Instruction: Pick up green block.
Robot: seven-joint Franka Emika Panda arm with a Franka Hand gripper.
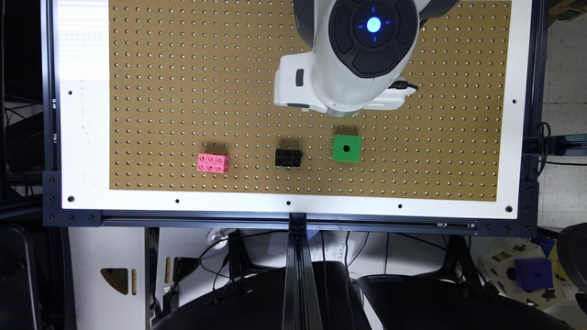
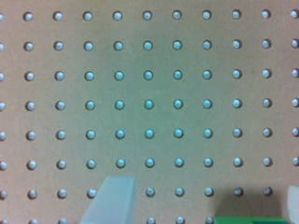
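Note:
The green block point(image 1: 346, 148) is a bright green cube with a round dark hole in its upper face. It sits on the brown pegboard point(image 1: 183, 91), right of centre in the exterior view. My gripper point(image 1: 341, 106) hangs above the board just behind the block, apart from it. In the wrist view the gripper point(image 2: 205, 186) is open: one pale finger point(image 2: 110, 200) shows and the other finger point(image 2: 294, 205) is at the picture's edge. An edge of the green block point(image 2: 250, 220) shows between them, nearer the second finger. Nothing is held.
A black studded brick point(image 1: 288, 157) lies to the exterior view's left of the green block, and a pink studded brick point(image 1: 213, 162) further left. The white table border point(image 1: 293, 201) frames the pegboard. A purple cube point(image 1: 533, 273) sits off the table, below it.

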